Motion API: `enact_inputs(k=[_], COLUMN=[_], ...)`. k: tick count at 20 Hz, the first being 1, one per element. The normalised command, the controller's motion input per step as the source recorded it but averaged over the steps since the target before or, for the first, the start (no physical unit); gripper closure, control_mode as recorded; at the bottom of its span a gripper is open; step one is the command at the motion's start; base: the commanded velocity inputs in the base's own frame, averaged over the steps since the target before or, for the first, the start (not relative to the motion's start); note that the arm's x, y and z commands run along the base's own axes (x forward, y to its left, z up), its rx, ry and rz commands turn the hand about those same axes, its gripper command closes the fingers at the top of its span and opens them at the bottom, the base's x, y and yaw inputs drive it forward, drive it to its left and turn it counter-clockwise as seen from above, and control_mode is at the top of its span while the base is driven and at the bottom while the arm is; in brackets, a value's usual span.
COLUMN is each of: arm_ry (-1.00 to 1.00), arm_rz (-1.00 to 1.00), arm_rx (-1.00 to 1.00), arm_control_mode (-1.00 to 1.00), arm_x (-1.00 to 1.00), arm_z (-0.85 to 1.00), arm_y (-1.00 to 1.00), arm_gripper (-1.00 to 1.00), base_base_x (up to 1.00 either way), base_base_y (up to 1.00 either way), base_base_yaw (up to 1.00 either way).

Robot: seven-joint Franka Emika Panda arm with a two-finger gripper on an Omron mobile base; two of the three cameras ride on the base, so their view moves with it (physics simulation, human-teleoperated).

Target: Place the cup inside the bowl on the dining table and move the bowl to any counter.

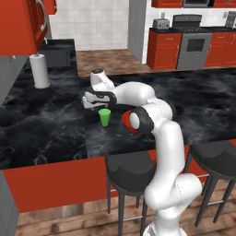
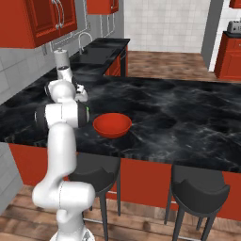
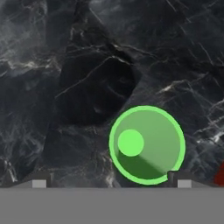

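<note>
Green and upright, the cup (image 1: 105, 117) stands empty on the dining table (image 1: 46, 124), just beside the red bowl (image 2: 112, 124), which is also empty. Bent low over the marble, the white arm holds its gripper (image 1: 91, 102) above the cup, jaws spread wide, gripping nothing.

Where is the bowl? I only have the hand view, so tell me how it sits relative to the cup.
Observer: The red bowl sits on the dining table, to the right of the green cup and apart from it.
Operator: Report what's in it.
Observer: Nothing. The right base view shows it empty.
Operator: Give me the pincer's height.
Observer: In the left base view, the open pincer hangs close above the cup, touching nothing.
</note>
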Motion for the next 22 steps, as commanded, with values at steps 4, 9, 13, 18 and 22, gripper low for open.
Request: enact_inputs(k=[4,9,13,18,22], arm_ry=[0.06,0.04,0.05,0.05,0.06], arm_rz=[0.00,0.00,0.00,0.00,0.00], arm_rx=[0.00,-0.01,-0.02,-0.01,0.00], arm_control_mode=[-1.00,-1.00,-1.00,-1.00,-1.00], arm_x=[0.11,0.18,0.13,0.07,0.04], arm_z=[-0.11,-0.13,-0.12,-0.07,-0.07], arm_y=[0.00,0.00,0.00,0.00,0.00], arm_gripper=[-1.00,-1.00,-1.00,-1.00,-1.00], base_base_x=[0.00,0.00,0.00,0.00,0.00], base_base_y=[0.00,0.00,0.00,0.00,0.00], base_base_yaw=[0.00,0.00,0.00,0.00,0.00])
